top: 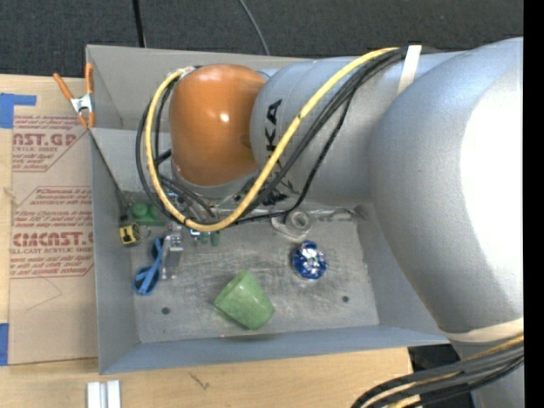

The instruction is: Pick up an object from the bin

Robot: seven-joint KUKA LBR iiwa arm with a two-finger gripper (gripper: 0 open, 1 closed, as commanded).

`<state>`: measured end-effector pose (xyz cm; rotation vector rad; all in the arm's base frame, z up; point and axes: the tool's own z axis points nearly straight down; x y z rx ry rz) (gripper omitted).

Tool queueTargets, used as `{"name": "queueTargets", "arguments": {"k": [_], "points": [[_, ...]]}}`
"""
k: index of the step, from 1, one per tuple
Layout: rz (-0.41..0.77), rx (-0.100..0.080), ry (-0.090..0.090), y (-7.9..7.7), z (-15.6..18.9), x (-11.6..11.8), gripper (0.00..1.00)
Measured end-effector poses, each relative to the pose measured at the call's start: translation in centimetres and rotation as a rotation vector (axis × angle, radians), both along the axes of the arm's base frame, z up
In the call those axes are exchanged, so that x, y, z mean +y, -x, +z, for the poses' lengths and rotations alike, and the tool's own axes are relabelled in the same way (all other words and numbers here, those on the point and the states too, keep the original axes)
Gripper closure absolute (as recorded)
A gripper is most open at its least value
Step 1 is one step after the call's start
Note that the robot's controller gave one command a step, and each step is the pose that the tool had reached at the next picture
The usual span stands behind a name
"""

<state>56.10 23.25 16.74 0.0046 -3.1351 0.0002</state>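
Note:
My gripper (192, 225) shows as a dark, cabled body just under the orange dome, at the left of the bin. Directly below it lies a blue looped tool with a silver metal part (155, 268), on the bin's left floor. A small green thing (143, 212) and a yellow-and-black piece (127, 234) lie to the gripper's left against the bin wall. A pale green wedge-shaped block (245, 303) rests on the floor toward the front, below and right of the gripper.
A blue-and-white patterned ball (308, 261) lies right of centre, with a silver metal ring (297, 222) just above it. The large grey arm and its orange dome cover the back and right of the bin.

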Motion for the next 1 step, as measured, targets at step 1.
{"name": "queueTargets", "arguments": {"k": [1], "points": [[0.258,-0.019,-0.006,0.08,-9.44,-0.23,0.0]]}}
